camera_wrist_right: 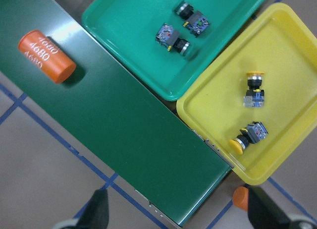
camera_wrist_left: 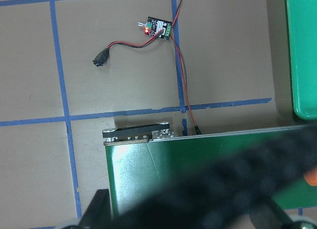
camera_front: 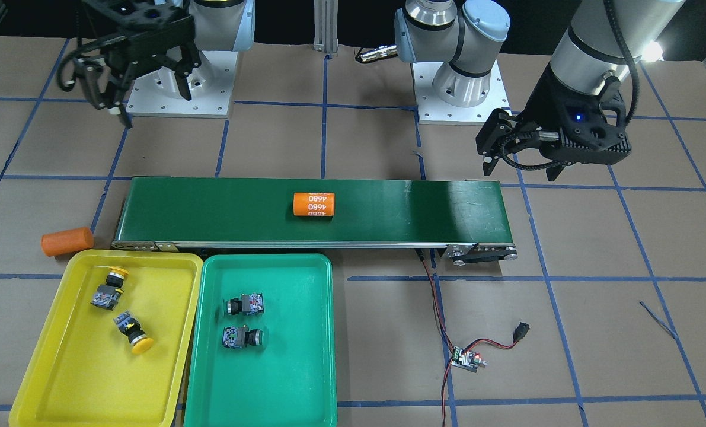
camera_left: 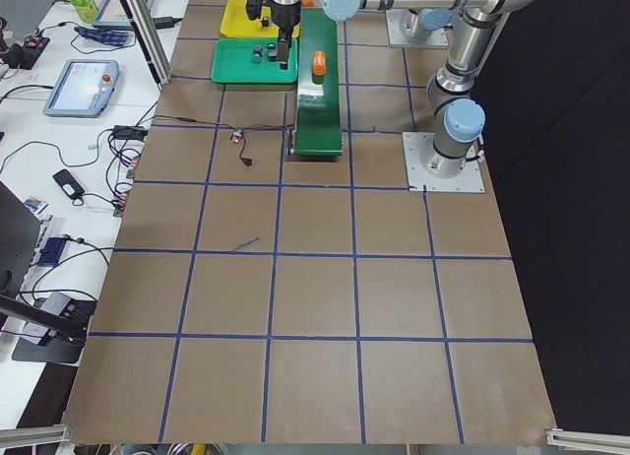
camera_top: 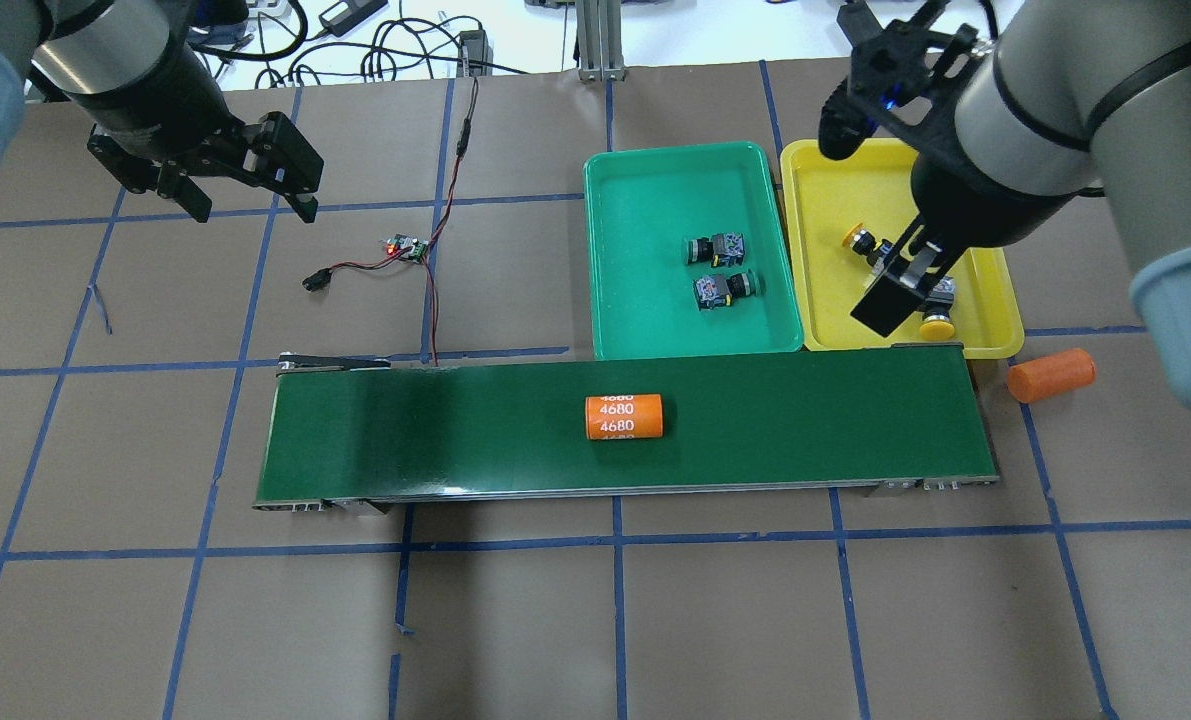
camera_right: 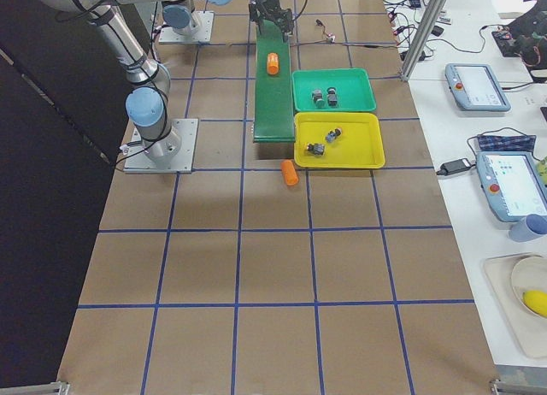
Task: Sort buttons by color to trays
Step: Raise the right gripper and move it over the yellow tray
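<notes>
Your right tool (camera_wrist_right: 178, 214) hangs spread, empty; the nearest yellow button (camera_wrist_right: 249, 136) lies apart from it in the yellow tray (camera_wrist_right: 292, 50). Left tool (camera_top: 253, 203) is spread too.

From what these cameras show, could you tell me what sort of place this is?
Most likely a robotics lab test cell: a paper-covered table taped in a blue grid, a small conveyor belt, and teach pendants on the side bench.

A circuit board (camera_wrist_left: 157, 28) trailing red-black wires (camera_wrist_left: 180, 65) lies off the long side of the conveyor belt (camera_wrist_left: 163, 174), green tray (camera_wrist_left: 303, 65) at right.
</notes>
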Motion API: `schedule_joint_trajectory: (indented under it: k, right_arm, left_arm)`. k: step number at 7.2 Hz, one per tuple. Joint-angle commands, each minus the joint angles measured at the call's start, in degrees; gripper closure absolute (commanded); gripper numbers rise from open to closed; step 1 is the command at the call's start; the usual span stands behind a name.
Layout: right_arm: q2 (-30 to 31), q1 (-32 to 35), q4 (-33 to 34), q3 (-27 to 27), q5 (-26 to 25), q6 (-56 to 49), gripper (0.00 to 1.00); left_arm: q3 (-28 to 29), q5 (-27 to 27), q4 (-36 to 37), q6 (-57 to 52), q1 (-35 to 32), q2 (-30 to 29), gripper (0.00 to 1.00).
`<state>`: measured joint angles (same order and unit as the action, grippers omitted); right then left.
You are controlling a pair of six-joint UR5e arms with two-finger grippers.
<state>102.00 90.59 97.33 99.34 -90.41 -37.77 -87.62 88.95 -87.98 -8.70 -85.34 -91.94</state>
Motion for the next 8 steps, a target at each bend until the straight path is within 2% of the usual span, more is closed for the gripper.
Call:
schedule_joint_trajectory:
  k: [1,2,4,6,8]
  right_arm:
    - [0.22,-1.47,-0.47,-0.37,0.23,20.72,0.0]
    - [0.57,-1.47,-0.65,-0.28,0.41,28.64,0.0]
    - [1.09,-0.6,-1.0,-0.11,1.29,56.36,0.0]
    - [0.83,1.78,-0.65,-0.72,2.35,62.16,0.0]
    - [-1.17,1.87,-0.82,-2.99,2.7,61.42,0.0]
  left_arm:
    - [0.0,0.0,0.0,0.0,0.0,0.01,0.0]
    - [0.08,0.0,0.0,0.0,0.0,0.01,0.0]
    - [0.08,0.0,0.0,0.0,0.0,0.01,0.0]
    - [0.08,0.0,0.0,0.0,0.0,-0.08,0.0]
    - [0.17,0.0,0.0,0.0,0.0,0.01,0.0]
